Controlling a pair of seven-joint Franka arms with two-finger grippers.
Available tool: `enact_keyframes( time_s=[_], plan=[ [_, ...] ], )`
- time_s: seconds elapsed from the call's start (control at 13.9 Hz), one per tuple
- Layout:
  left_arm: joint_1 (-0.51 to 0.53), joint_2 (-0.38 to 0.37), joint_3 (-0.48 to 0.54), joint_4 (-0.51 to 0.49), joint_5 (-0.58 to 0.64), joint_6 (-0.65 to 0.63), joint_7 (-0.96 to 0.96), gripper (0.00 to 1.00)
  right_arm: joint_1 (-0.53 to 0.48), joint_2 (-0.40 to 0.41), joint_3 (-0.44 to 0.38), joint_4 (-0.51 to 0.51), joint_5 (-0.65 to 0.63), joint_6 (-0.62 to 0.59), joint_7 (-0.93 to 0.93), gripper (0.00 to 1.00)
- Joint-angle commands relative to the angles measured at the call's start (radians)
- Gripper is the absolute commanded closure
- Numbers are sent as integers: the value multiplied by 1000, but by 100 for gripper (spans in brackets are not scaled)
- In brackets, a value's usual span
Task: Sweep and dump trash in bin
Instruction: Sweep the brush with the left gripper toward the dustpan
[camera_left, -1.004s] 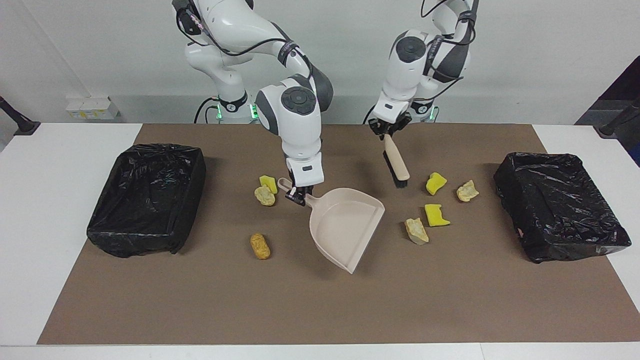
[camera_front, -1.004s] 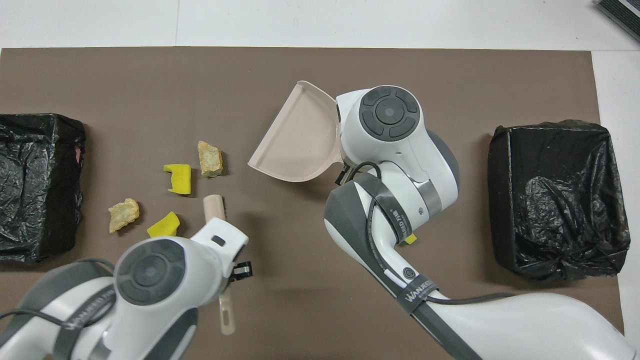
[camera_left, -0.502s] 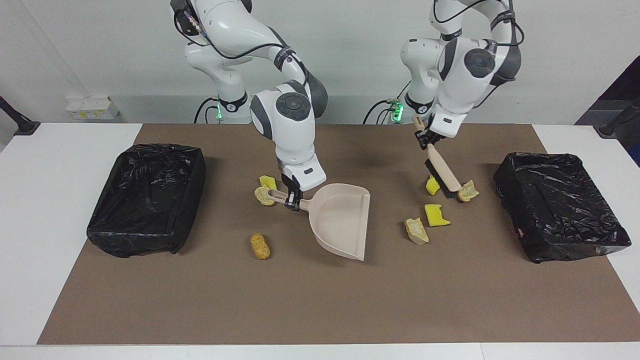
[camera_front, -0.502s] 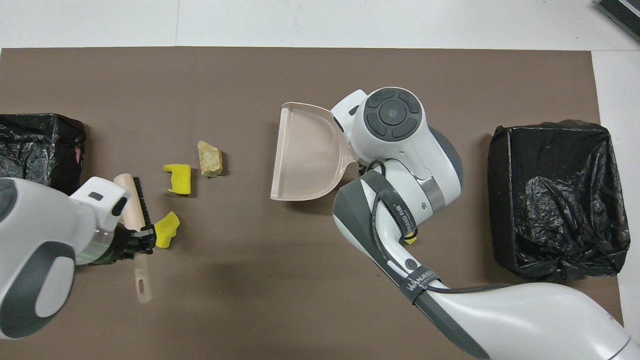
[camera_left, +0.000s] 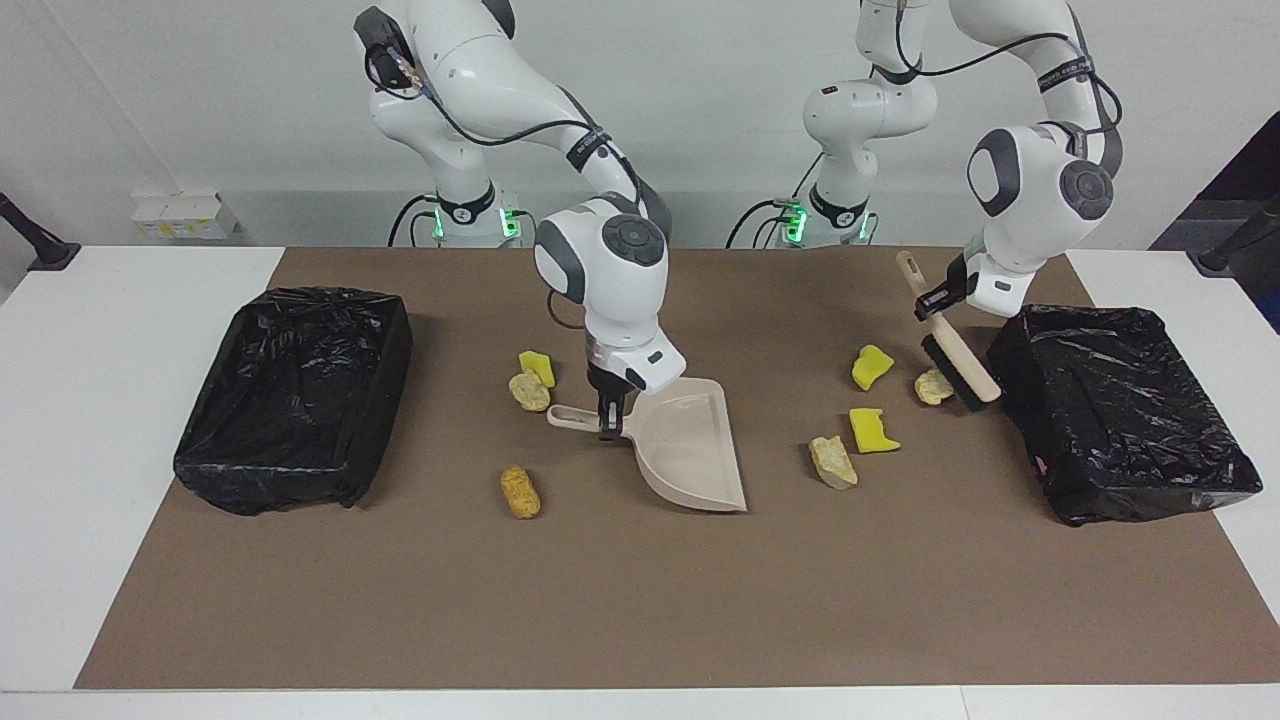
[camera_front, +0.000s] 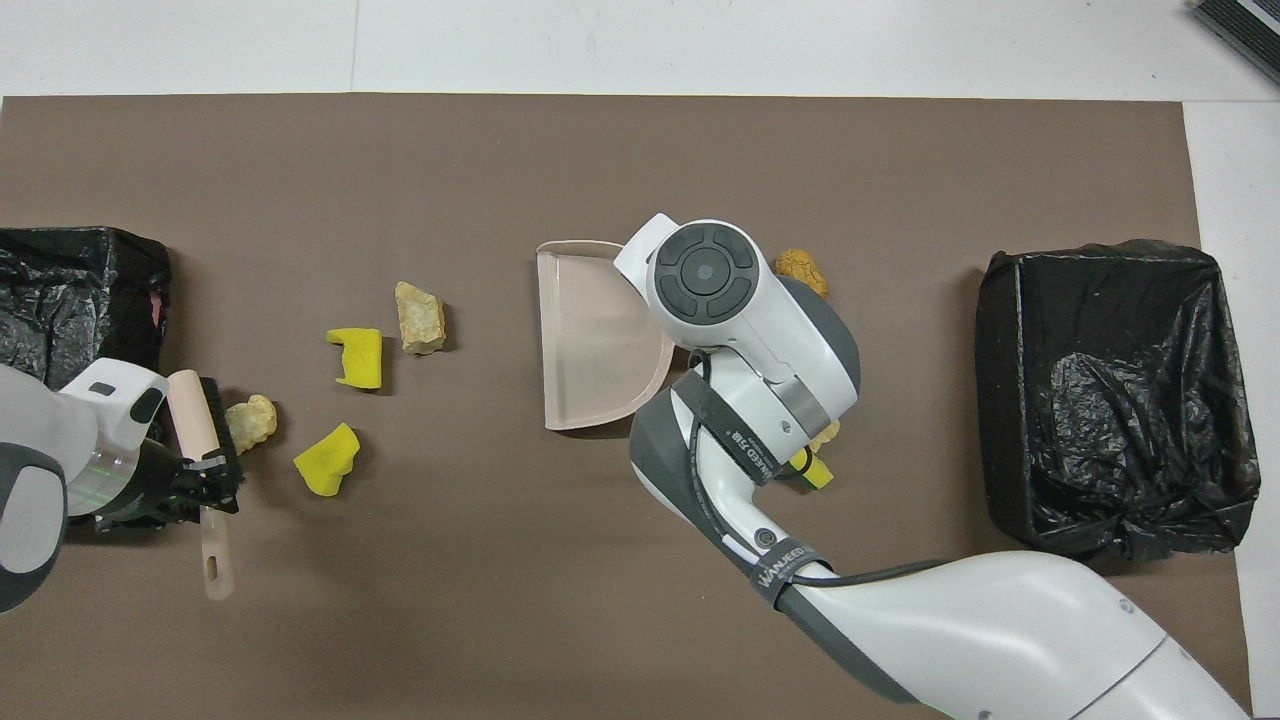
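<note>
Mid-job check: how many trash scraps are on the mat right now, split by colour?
Yellow scraps: 3
Tan or beige scraps: 3
Orange scrap: 1
Total: 7

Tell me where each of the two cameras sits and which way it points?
Facing view: high across the table, looking at both robots; most of both arms shows, the right gripper on the dustpan, the left gripper on the brush.
Overhead view: high above the robots' end, looking steeply down; the left arm enters from the left, the right arm from the bottom right.
Both show the dustpan, brush, scraps and two black bins, half a turn apart.
</note>
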Motion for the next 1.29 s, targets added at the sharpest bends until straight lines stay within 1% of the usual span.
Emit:
enact_keyframes(
  time_s=[0.0, 0.07, 0.14, 0.29, 0.43, 0.5, 0.57, 0.72, 0.79, 0.93, 1.0, 1.08, 1.15, 1.22],
  plan=[
    [-8, 4, -7, -22, 7, 39, 26, 100, 0, 16, 7, 8, -29, 19, -28, 100],
    [-13, 4, -9, -24, 7, 50, 23, 100, 0, 16, 7, 6, -32, 19, -28, 100],
    [-46, 6, -10, -24, 5, 54, 21, 100, 2, 16, 7, 6, -33, 19, -28, 100],
    [-123, 17, -12, -24, -9, 88, 7, 100, 3, 18, 7, 8, -36, 19, -27, 100],
    [-233, 56, -10, -28, -30, 151, -73, 100, 12, 28, 7, 12, -41, 19, -27, 100],
    [-256, 63, -12, -24, -59, 187, -92, 100, 12, 34, 7, 14, -44, 19, -19, 100],
    [-276, 72, -12, -16, -97, 195, -92, 100, 18, 42, 7, 13, -46, 20, -13, 100],
    [-321, 80, -13, -2, -130, 220, -91, 100, 38, 53, 7, 14, -43, 34, 2, 100],
    [-339, 98, -13, 16, -154, 250, -95, 100, 37, 53, 7, 14, -41, 48, 3, 100],
    [-333, 132, -13, 97, -161, 235, -106, 100, 37, 53, 7, 14, -38, 49, 4, 100],
    [-326, 135, -12, 137, -161, 200, -108, 100, 35, 53, 7, 14, -38, 49, 4, 100],
    [-318, 126, -6, 180, -162, 135, -111, 100, 35, 53, 7, 14, -38, 49, 4, 100],
    [-286, 118, -6, 211, -161, 51, -109, 100, 35, 53, 7, 14, -36, 49, 4, 100],
    [-270, 104, -7, 215, -161, 6, -106, 100, 35, 54, 7, 14, -36, 49, 4, 100]
  ],
)
